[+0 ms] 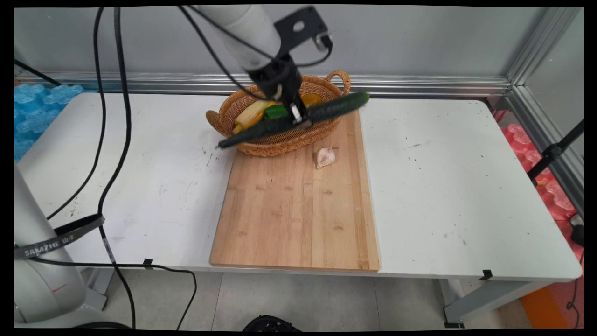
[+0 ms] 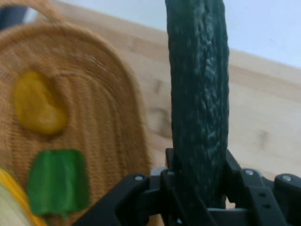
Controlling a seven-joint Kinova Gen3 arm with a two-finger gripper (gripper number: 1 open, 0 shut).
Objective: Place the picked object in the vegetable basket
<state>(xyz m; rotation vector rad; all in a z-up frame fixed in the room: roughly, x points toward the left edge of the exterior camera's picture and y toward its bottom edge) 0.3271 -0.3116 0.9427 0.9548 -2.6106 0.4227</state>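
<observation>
A: Main view first. What does the gripper (image 1: 298,115) have?

B: A long dark green cucumber (image 1: 336,107), clamped near its middle. The fingers are closed tight against its sides. It hangs tilted above the front rim of the wicker basket (image 1: 280,144), its low end out past the basket's left side over the white table (image 1: 443,186), its high end toward the right handle.

A: What lies around it?

B: The basket sits at the far end of a bamboo cutting board (image 1: 298,210). Inside it are a pale yellow ear of corn (image 1: 249,114), a green piece (image 1: 275,111) and something yellow (image 1: 311,99) behind the arm. A garlic bulb (image 1: 325,157) rests on the board just in front of the basket, well below the cucumber. Black cables (image 1: 112,140) hang across the left side of the table.

A: Any writing?

B: A grey strap (image 1: 56,238) at lower left reads SAMZHE, then two characters I cannot make out.

A: And the hand view?

B: The cucumber (image 2: 200,94) rises from between the black fingers (image 2: 235,172), which press on both its flanks. Left of it is the basket (image 2: 108,117), holding the yellow piece (image 2: 37,103), the green piece (image 2: 59,181) and, at the corner, an edge of the corn (image 2: 9,197). Behind the cucumber runs the board (image 2: 263,117), with the table (image 2: 273,28) beyond.
</observation>
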